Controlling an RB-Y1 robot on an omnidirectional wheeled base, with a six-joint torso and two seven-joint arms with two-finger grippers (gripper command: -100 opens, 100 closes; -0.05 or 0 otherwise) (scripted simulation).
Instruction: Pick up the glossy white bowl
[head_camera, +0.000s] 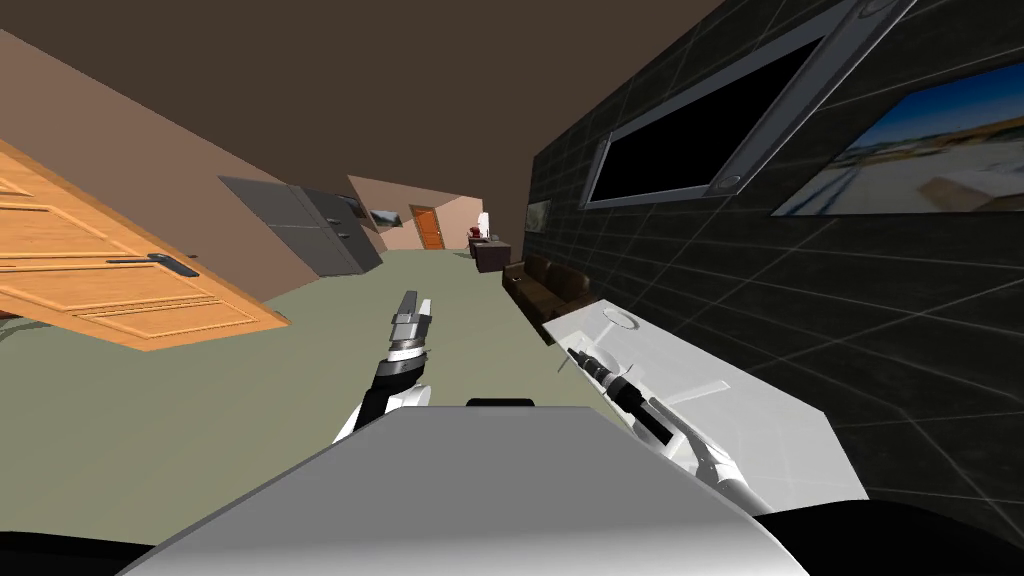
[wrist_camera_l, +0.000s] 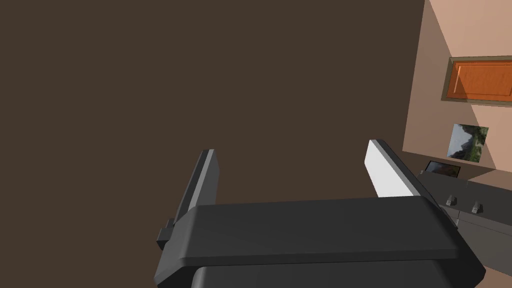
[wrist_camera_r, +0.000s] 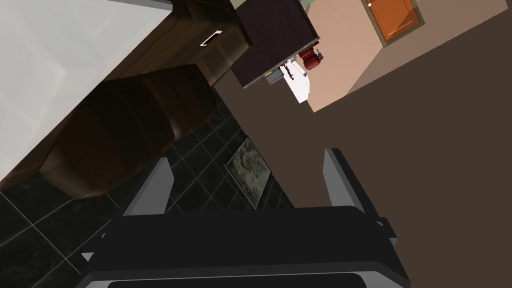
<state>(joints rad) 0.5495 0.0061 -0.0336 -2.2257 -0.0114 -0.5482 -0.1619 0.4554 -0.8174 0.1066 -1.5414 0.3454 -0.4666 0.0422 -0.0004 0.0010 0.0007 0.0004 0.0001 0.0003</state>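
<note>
Grey fingers (wrist_camera_r: 152, 192) of my right gripper (wrist_camera_r: 247, 156) stand apart, with nothing held between them. Just beyond them the wrist camera shows a brown sofa (wrist_camera_r: 125, 130) against a dark tiled wall (wrist_camera_r: 210, 165), and off to one side a stretch of the white surface (wrist_camera_r: 50, 60).

From the head camera, my right arm reaches out low over that surface, which runs along the foot of the tiled wall on my right. The glossy white bowl (head_camera: 620, 319) sits on it near the far end. It reads as a pale ring against the white top, just ahead of the right fingertips and a little toward the wall. The gripper is near the bowl but not touching it. The sofa stands past the far end of the surface, along the same wall.

My left gripper (wrist_camera_l: 292, 150) is raised in front of me over the green floor (head_camera: 250, 400), well away from the surface. Its fingers (wrist_camera_l: 387, 172) are also spread, with nothing between them.

Further out, an orange panelled door (head_camera: 100, 270) is on my left and grey cabinets (head_camera: 310, 230) stand beyond it. On the tiled wall above the surface hang a long black panel in a grey frame (head_camera: 700, 130) and a picture (head_camera: 920, 150).
</note>
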